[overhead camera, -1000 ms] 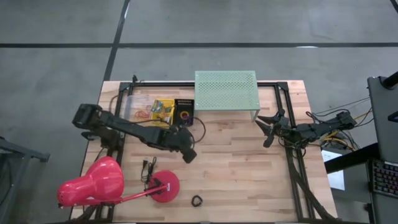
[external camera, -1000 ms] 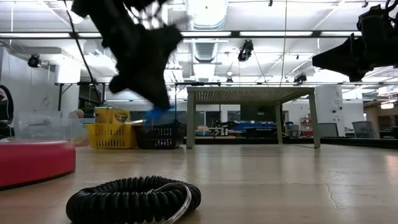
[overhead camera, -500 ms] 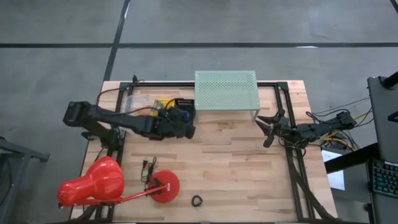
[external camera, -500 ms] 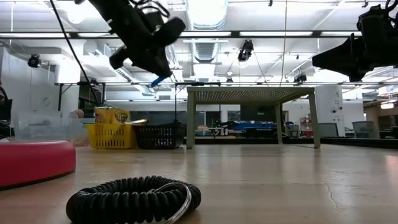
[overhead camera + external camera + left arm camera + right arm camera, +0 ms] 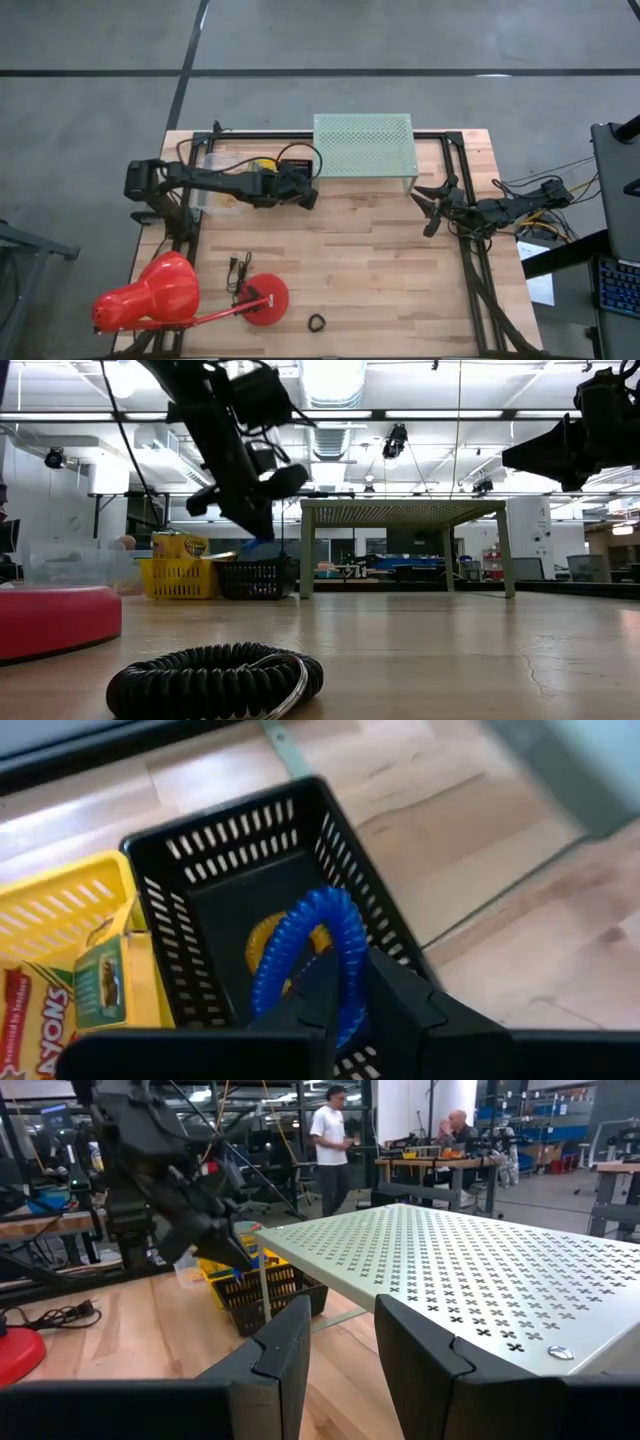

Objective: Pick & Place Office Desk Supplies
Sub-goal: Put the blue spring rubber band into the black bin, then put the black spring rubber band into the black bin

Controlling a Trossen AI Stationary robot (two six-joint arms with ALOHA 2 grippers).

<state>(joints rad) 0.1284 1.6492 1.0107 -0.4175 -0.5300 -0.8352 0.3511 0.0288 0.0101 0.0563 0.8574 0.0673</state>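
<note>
My left gripper (image 5: 350, 1005) is shut on a blue coiled ring loop (image 5: 305, 955) and hangs over the black basket (image 5: 250, 870), which has an orange loop (image 5: 262, 935) lying in it. In the high view the gripper (image 5: 303, 192) covers that basket at the table's far left. Beside the black basket stands a yellow basket (image 5: 60, 920) holding a crayon box (image 5: 95, 985). A black coiled loop (image 5: 317, 323) lies flat on the table near its front edge. My right gripper (image 5: 425, 205) waits open at the right, next to the mint-green shelf (image 5: 363, 145). My left gripper pinches the blue loop's coil (image 5: 335, 982) between its two fingers, on the part of the ring nearest them. The fingers slant down from the table's left side. The rest of the ring stands out past the fingertips, lifted clear above the black basket's opening.
A pink desk lamp (image 5: 150, 295) with its round base (image 5: 266, 298) lies at the near left. A clear container (image 5: 215, 172) stands left of the yellow basket. The shelf stands on legs at the far middle. Bare wood lies in the table's middle (image 5: 380, 260).
My left gripper has swung from the table's middle toward the far edge with the blue loop, rolling its wrist on the way. It now hangs over the black basket, the loop still clear of everything.
</note>
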